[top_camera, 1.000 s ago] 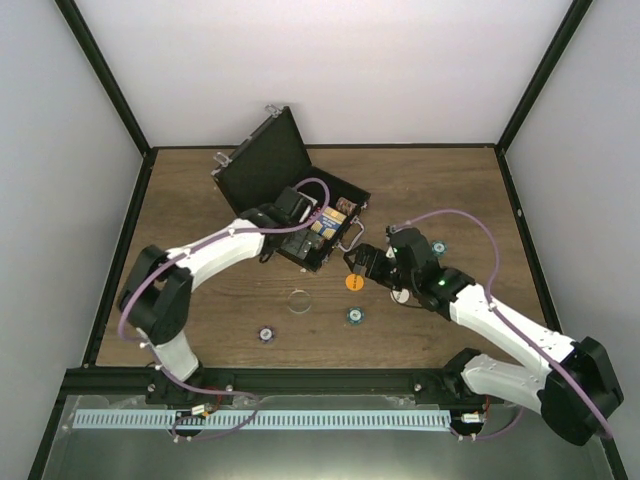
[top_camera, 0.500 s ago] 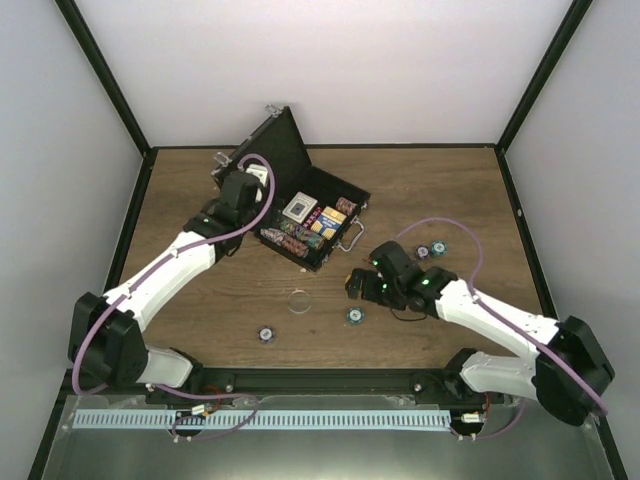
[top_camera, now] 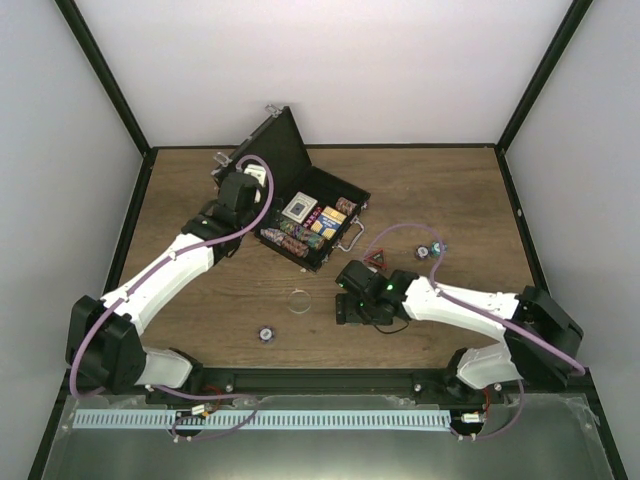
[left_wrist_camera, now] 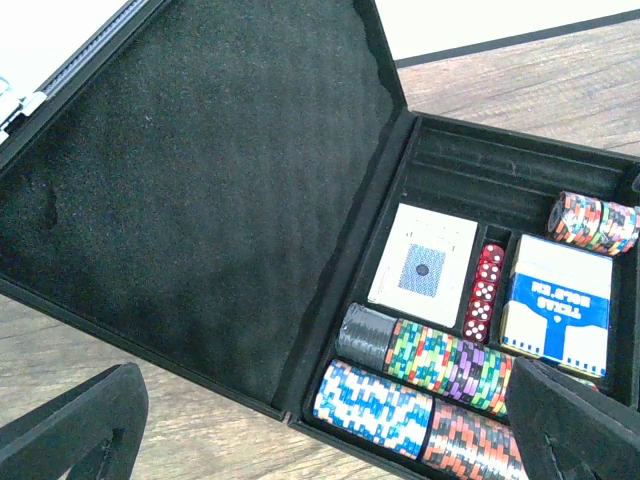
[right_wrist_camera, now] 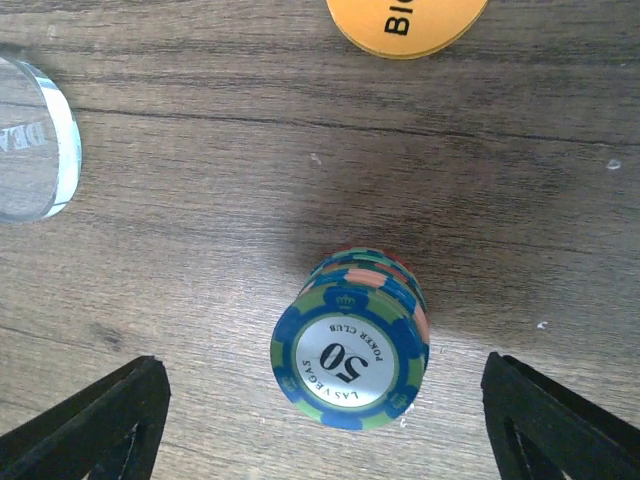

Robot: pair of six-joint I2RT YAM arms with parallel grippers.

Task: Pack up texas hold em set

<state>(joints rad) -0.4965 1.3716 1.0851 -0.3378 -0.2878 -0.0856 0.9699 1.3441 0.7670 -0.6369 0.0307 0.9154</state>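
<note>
The black briefcase [top_camera: 265, 160] lies open at the back left. Its tray holds card decks [left_wrist_camera: 423, 265], red dice [left_wrist_camera: 484, 291] and rows of multicoloured chips [left_wrist_camera: 440, 355]. My left gripper [top_camera: 250, 200] hovers over the lid's foam [left_wrist_camera: 200, 180], open and empty [left_wrist_camera: 320, 440]. My right gripper [top_camera: 350, 305] is open [right_wrist_camera: 325, 425], its fingers on either side of a short chip stack [right_wrist_camera: 350, 355] topped by a blue-green "50" chip, not touching it. The orange button [right_wrist_camera: 405, 25] and a clear round button [right_wrist_camera: 30, 140] lie nearby. The triangular marker [top_camera: 378, 260] lies behind the right gripper.
A loose chip stack [top_camera: 265, 333] sits near the front, and two more [top_camera: 430, 248] lie to the right. The clear button [top_camera: 298, 298] lies between case and front edge. The case's silver handle [top_camera: 350, 232] faces the right arm. Black frame posts border the table.
My left gripper pulled back from the tray to the lid side. My right gripper moved from beside the orange button towards the front and left, over the chip stack.
</note>
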